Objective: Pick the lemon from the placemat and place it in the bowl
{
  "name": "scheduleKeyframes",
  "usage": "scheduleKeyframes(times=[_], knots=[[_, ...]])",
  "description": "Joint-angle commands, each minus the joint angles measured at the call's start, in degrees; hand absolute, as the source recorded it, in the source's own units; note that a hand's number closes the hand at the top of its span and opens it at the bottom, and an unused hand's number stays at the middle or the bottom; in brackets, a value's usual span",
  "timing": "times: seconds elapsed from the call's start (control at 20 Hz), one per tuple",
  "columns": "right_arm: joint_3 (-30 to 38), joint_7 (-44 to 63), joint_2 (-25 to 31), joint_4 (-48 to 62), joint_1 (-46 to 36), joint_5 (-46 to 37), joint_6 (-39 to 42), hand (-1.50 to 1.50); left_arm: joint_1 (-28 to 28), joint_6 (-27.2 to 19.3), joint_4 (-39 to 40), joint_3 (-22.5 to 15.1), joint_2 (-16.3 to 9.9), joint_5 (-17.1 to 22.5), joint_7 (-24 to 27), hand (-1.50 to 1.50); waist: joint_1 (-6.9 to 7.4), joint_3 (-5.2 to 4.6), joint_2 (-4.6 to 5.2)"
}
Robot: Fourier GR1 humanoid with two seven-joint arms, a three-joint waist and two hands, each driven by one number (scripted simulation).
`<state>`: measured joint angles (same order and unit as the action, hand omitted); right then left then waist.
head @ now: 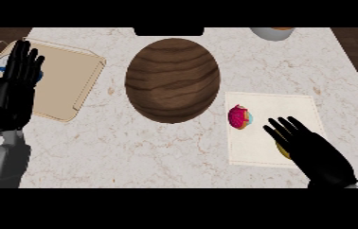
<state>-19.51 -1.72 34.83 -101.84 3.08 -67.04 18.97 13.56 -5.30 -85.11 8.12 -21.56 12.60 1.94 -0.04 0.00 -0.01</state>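
Fingers of the right hand are spread straight over the cream placemat, covering most of the lemon — only a yellow sliver shows at the palm's left edge, so the lemon lies on the mat under the hand. Just beside the fingertips sits a pink cupcake. To the mat's left stands the wooden bowl. At the far left the left hand rests open, fingers up, over the left part of a beige cutting board.
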Motion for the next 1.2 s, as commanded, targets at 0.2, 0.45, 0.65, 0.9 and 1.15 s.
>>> scheduleKeyframes(times=[0.2,0.45,0.65,0.9,1.15], knots=[[1.6,1.1,-6.5,5.9,-3.0,-5.3,1.1,-1.5,-0.4,2.9,-0.8,3.0,-0.1,0.0,-0.5,0.0,0.06,-0.01,0.0],[4.3,-2.7,-6.8,14.7,-5.1,-7.4,-2.8,-1.5,1.9,2.0,-0.2,2.6,0.6,-2.1,-2.1,0.0,0.1,0.01,0.03],[6.2,-10.6,-4.6,13.5,-3.2,-5.4,-8.9,1.5,0.2,0.9,-2.8,1.1,3.1,-2.7,-3.3,0.0,0.04,0.03,-0.02],[6.3,-11.1,-7.2,16.2,-7.5,-9.0,-9.8,1.5,0.6,2.0,-3.2,2.5,2.4,-2.9,-3.8,0.0,0.14,0.01,0.02],[7.4,-13.4,-8.2,15.3,-6.1,-9.7,-12.0,1.5,1.9,3.2,1.3,4.1,2.2,-3.5,-1.1,0.0,-0.1,0.0,0.03]])
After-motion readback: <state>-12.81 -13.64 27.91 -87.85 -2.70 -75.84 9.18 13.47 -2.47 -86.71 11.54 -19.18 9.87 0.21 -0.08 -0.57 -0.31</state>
